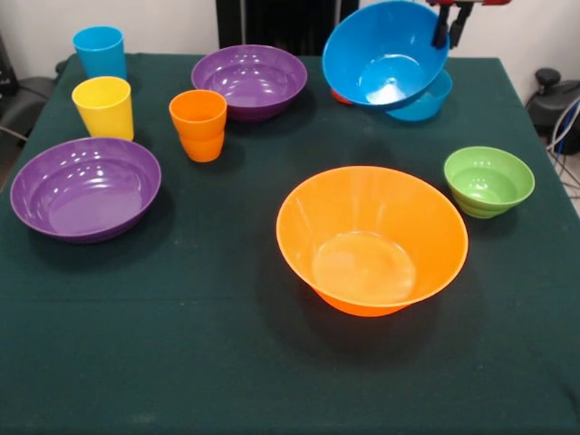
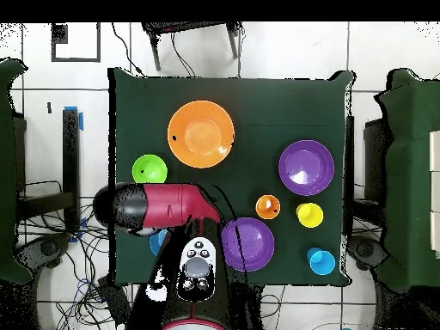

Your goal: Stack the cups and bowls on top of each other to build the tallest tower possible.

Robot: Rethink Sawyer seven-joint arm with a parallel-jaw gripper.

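You saw the arm (image 2: 163, 206) hide the deep blue bowl (image 1: 385, 54) overhead; the gripper (image 1: 450, 27) was cut off at twelve o'clock.

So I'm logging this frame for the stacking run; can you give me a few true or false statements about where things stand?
1. The claw grips the rim of the deep blue bowl, which hangs tilted. True.
2. The green bowl sits inside the large orange bowl. False: it stands beside it on the cloth.
3. The large orange bowl is empty. True.
4. The yellow cup is stacked in the orange cup. False: they stand apart.
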